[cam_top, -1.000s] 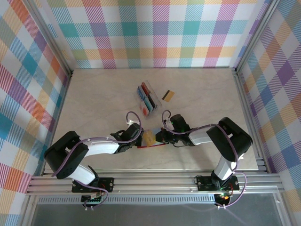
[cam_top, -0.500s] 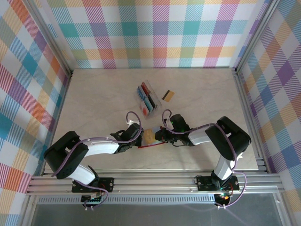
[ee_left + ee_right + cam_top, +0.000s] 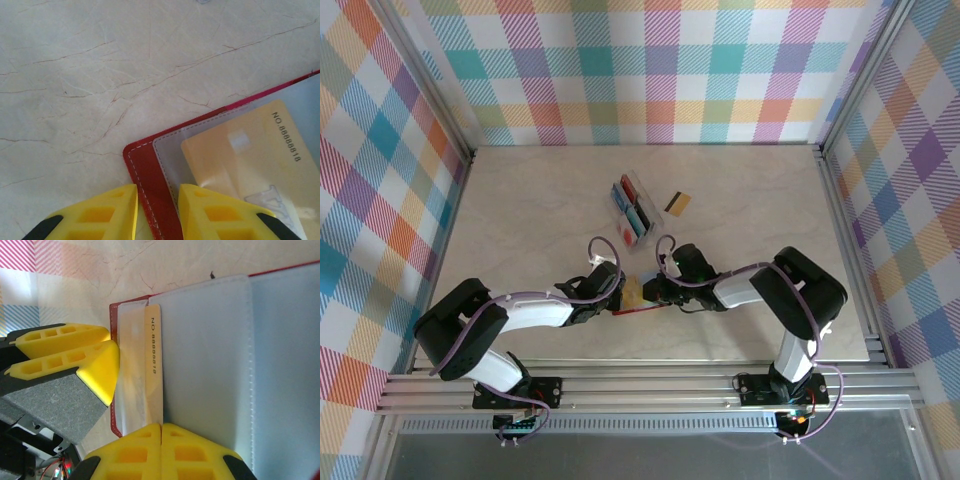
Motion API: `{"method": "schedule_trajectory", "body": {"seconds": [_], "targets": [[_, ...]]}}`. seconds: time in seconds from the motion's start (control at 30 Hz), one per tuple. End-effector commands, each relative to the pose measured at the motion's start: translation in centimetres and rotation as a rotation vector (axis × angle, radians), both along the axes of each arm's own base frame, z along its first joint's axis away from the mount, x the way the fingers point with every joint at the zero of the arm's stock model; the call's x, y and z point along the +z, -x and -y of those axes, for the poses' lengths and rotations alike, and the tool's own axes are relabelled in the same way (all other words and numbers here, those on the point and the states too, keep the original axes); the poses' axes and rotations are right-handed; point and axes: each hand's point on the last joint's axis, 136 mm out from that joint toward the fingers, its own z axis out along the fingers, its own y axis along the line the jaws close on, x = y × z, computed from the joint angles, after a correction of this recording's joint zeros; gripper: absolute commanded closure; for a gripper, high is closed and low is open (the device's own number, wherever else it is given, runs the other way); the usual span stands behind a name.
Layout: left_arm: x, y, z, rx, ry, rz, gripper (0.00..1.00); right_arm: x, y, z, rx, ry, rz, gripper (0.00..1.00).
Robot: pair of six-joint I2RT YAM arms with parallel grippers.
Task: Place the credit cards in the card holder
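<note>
The red card holder (image 3: 647, 309) lies open on the table between my two grippers. A gold credit card (image 3: 633, 292) marked with a number sits partly under its translucent pocket (image 3: 172, 165). My left gripper (image 3: 157, 192) stands open astride the holder's red edge (image 3: 150, 180), one finger over the pocket and the other over the table. My right gripper (image 3: 161, 426) is shut, its fingertips against the near end of the gold card (image 3: 154, 355), beside the grey pocket (image 3: 210, 350). In the top view the left gripper (image 3: 617, 297) and right gripper (image 3: 653, 292) almost meet.
A clear slotted rack (image 3: 632, 208) with several coloured cards stands behind the holder. To its right, a gold card with a dark stripe (image 3: 677, 204) lies loose. Plaid walls and metal rails (image 3: 620, 385) bound the table.
The right gripper has shifted left toward the left gripper. The gold card now lies flatter and further into the holder. The left arm has stayed put.
</note>
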Motion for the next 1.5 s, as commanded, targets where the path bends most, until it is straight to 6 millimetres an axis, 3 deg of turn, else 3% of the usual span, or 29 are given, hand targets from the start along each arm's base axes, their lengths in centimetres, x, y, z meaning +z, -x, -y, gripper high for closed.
{"method": "schedule_trajectory", "body": {"seconds": [0.0, 0.23, 0.43, 0.53, 0.67, 1.1, 1.47], "targets": [[-1.4, 1.5, -0.1, -0.034, -0.012, -0.065, 0.71, -1.9, 0.9, -0.8, 0.044, 0.043, -0.032, 1.0], [0.8, 1.7, 0.8, -0.043, 0.083, -0.038, 0.7, -2.8, 0.5, -0.6, 0.024, 0.079, -0.032, 1.0], [2.9, 1.9, 0.1, 0.0, 0.161, 0.009, 0.68, -2.7, 0.7, 0.1, 0.021, 0.105, -0.019, 1.0], [3.1, 2.0, -0.7, 0.03, 0.154, 0.025, 0.77, -2.7, 0.8, 0.1, 0.025, 0.105, -0.022, 1.0], [2.6, 2.0, -1.4, 0.047, 0.121, 0.025, 0.99, -2.8, 1.0, 0.0, 0.037, 0.101, -0.025, 1.0], [-1.1, 2.2, -1.2, 0.038, 0.063, -0.04, 1.0, -2.4, 1.4, -0.1, 0.063, 0.085, -0.029, 1.0], [-1.4, 2.3, -0.8, 0.03, 0.078, -0.05, 1.0, -1.6, 2.5, -2.4, 0.126, 0.047, -0.009, 1.0]]}}
